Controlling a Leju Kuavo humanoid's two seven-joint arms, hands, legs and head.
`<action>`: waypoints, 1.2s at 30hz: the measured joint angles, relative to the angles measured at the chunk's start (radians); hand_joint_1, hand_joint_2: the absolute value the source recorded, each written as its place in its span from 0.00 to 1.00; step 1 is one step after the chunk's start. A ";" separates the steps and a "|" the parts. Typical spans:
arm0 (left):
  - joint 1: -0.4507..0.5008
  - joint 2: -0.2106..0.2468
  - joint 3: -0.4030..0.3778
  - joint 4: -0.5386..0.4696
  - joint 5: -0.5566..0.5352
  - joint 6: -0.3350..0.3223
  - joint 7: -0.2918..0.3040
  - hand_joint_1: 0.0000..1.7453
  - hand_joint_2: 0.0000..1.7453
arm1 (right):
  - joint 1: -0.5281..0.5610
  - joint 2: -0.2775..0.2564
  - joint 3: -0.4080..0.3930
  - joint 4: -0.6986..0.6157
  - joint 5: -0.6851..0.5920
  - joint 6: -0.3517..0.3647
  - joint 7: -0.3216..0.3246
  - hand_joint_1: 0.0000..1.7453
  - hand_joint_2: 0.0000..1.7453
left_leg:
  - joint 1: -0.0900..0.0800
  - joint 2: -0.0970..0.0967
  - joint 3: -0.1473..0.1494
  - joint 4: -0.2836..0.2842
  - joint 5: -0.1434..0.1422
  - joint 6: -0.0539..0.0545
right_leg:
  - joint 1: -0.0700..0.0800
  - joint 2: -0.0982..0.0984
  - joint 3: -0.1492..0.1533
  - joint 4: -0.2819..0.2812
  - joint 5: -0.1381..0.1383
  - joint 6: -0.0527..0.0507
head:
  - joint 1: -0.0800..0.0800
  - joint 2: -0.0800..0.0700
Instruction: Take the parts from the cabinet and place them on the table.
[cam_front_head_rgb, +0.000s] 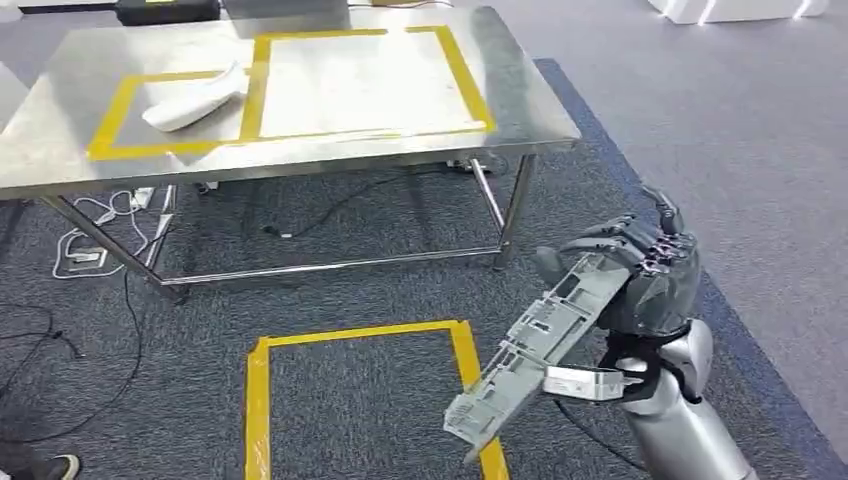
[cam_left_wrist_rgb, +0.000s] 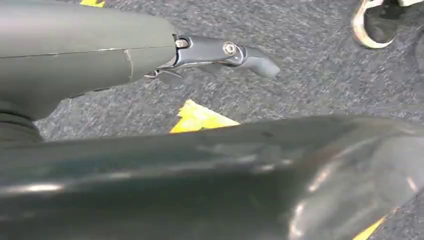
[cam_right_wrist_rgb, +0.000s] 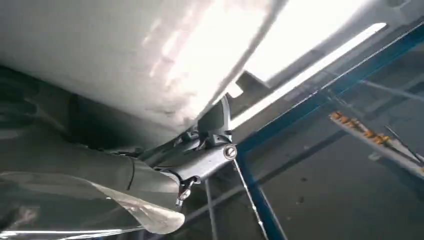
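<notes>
My right hand (cam_front_head_rgb: 655, 270) grips one end of a long grey ribbed plastic part (cam_front_head_rgb: 530, 345), which slants down toward the floor at the lower right of the head view. The same pale part (cam_right_wrist_rgb: 150, 55) lies close above the thumb (cam_right_wrist_rgb: 200, 162) in the right wrist view. A white curved part (cam_front_head_rgb: 195, 102) lies on the steel table (cam_front_head_rgb: 510, 70), inside the left yellow-taped rectangle. The larger right rectangle (cam_front_head_rgb: 365, 85) on the table holds nothing. My left hand (cam_left_wrist_rgb: 100, 55) hangs over the carpet, holding nothing; one dark finger (cam_left_wrist_rgb: 225, 52) sticks out straight.
A yellow tape square (cam_front_head_rgb: 360, 400) marks the grey carpet in front of the table. Cables and a white power strip (cam_front_head_rgb: 95, 240) lie under the table's left end. A person's shoe (cam_front_head_rgb: 45, 468) shows at the lower left. A blue strip (cam_front_head_rgb: 640, 180) edges the carpet on the right.
</notes>
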 joint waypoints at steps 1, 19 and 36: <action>-0.004 0.002 -0.003 0.000 0.000 -0.002 0.000 0.00 0.00 | -0.002 0.000 0.000 0.000 0.000 0.000 0.000 1.00 1.00 | 0.000 0.000 0.002 0.000 -0.003 0.004 | 0.000 0.003 -0.036 0.062 -0.031 0.002 | 0.005 0.000; -0.009 -0.005 -0.005 0.000 0.002 -0.013 0.003 0.00 0.00 | 0.001 -0.002 -0.003 -0.009 0.015 0.023 0.006 1.00 1.00 | 0.011 -0.007 -0.115 0.314 -0.172 -0.053 | -0.003 0.001 -0.014 -0.036 0.055 -0.043 | -0.003 0.000; -0.010 -0.018 -0.019 0.003 -0.003 -0.023 0.018 0.00 0.00 | -0.033 -0.017 -0.002 -0.008 0.021 0.051 0.024 1.00 1.00 | -0.001 -0.010 0.056 0.018 -0.077 0.015 | -0.003 0.004 -0.166 0.256 -0.095 0.015 | 0.003 0.000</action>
